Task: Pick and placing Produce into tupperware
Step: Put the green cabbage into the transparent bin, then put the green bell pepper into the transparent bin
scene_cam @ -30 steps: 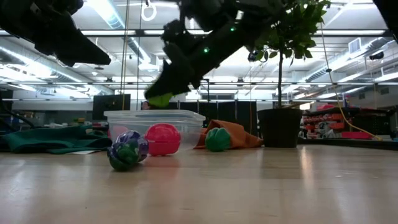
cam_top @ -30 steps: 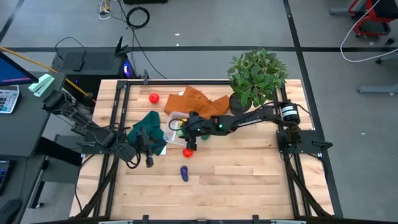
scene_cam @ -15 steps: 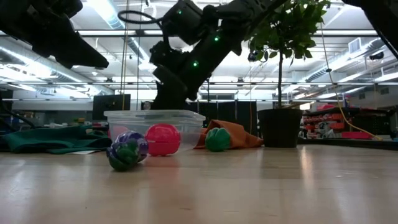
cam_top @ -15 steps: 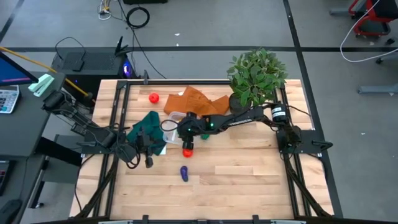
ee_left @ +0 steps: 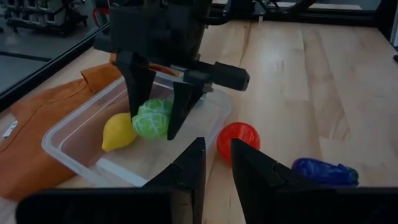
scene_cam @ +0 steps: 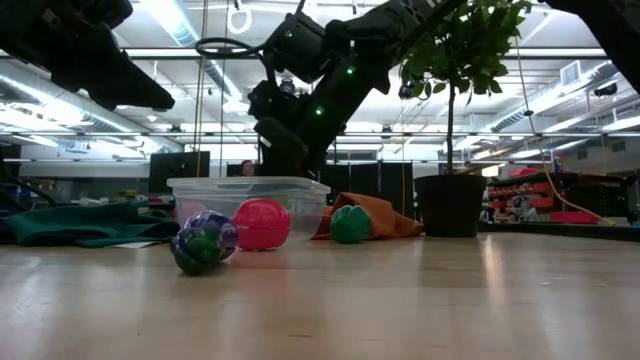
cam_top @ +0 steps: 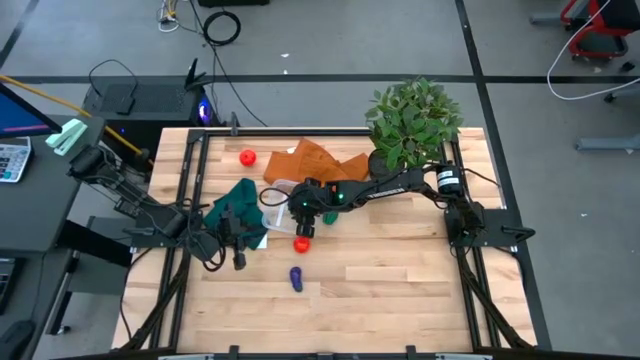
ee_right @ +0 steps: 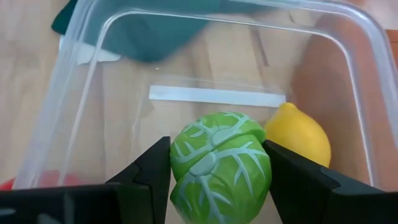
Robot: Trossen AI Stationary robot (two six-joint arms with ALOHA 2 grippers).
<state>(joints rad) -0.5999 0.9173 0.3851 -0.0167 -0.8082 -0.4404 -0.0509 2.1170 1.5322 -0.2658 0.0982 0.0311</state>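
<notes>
The clear tupperware (ee_left: 124, 174) sits mid-table with a yellow lemon (ee_right: 298, 134) lying on its floor. My right gripper (ee_right: 216, 149) reaches down inside it, shut on a yellow-green cabbage (ee_left: 151, 118). A red piece (cam_top: 302, 243) and a purple one (cam_top: 296, 278) lie on the wood nearer the front. Another red piece (cam_top: 247, 156) lies at the far left, and a green ball (scene_cam: 350, 224) lies by the orange cloth. My left gripper (ee_left: 216, 163) waits left of the box, its fingers a narrow gap apart with nothing between them. My right gripper pinches the cabbage by two opposite sides (ee_right: 183, 165) between its two fingers (ee_right: 155, 174). The fingers slant down from the table's right side. The cabbage hangs below the tupperware's rim beside the lemon; whether it touches the floor I cannot tell.
A potted plant (cam_top: 412, 125) stands at the far right. An orange cloth (cam_top: 310, 162) lies behind the box and a dark green cloth (cam_top: 235, 205) to its left. Bare wood stretches along the near half of the table.
My right gripper has gone down and toward the table's left, tipping steeper, and has carried the cabbage from above the tupperware's rim to inside it. Its fingers have stayed shut on the cabbage.
</notes>
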